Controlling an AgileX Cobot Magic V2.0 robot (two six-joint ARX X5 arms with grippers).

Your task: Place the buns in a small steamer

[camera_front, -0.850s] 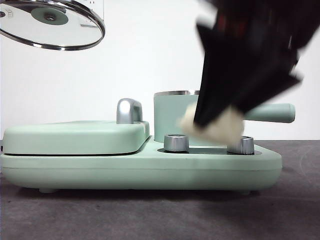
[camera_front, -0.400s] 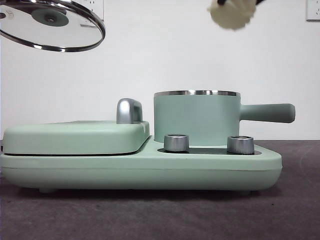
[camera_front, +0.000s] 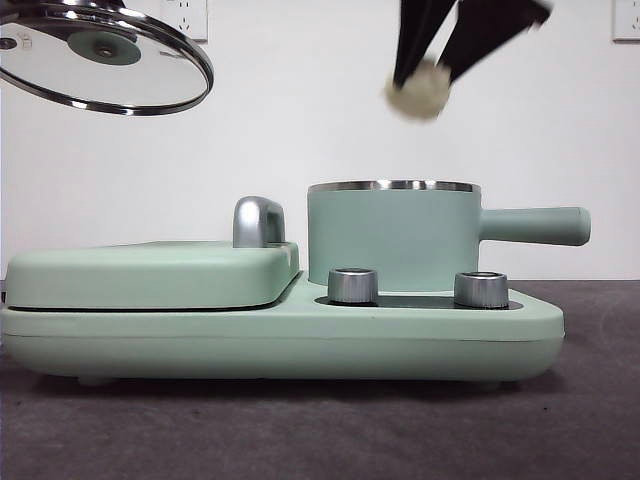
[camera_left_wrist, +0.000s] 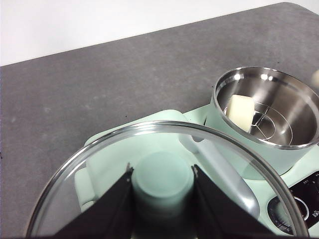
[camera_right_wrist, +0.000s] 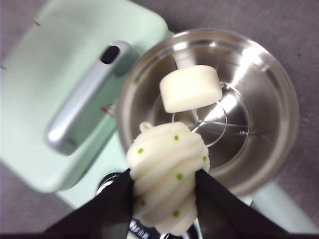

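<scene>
The mint-green small steamer (camera_front: 393,235) stands open on its base, handle to the right. The smooth bun (camera_right_wrist: 191,88) lies inside it on a wire rack; it also shows in the left wrist view (camera_left_wrist: 240,112). My right gripper (camera_front: 424,78) is shut on the pleated bun (camera_right_wrist: 167,177) with green specks and holds it high above the steamer's rim (camera_right_wrist: 209,107). The bun shows in the front view (camera_front: 418,93). My left gripper (camera_left_wrist: 162,186) is shut on the green knob of the glass lid (camera_front: 100,55), held up at the top left.
The flat mint-green griddle (camera_front: 150,272) with a steel handle (camera_front: 258,221) sits left of the steamer on the shared base (camera_front: 280,340). Two steel dials (camera_front: 352,285) face front. The dark grey table (camera_front: 300,430) lies around it.
The right gripper rose with the pleated bun from low in front of the steamer to the top of the view, then came down a little and left, over the steamer. The lid barely moved.
</scene>
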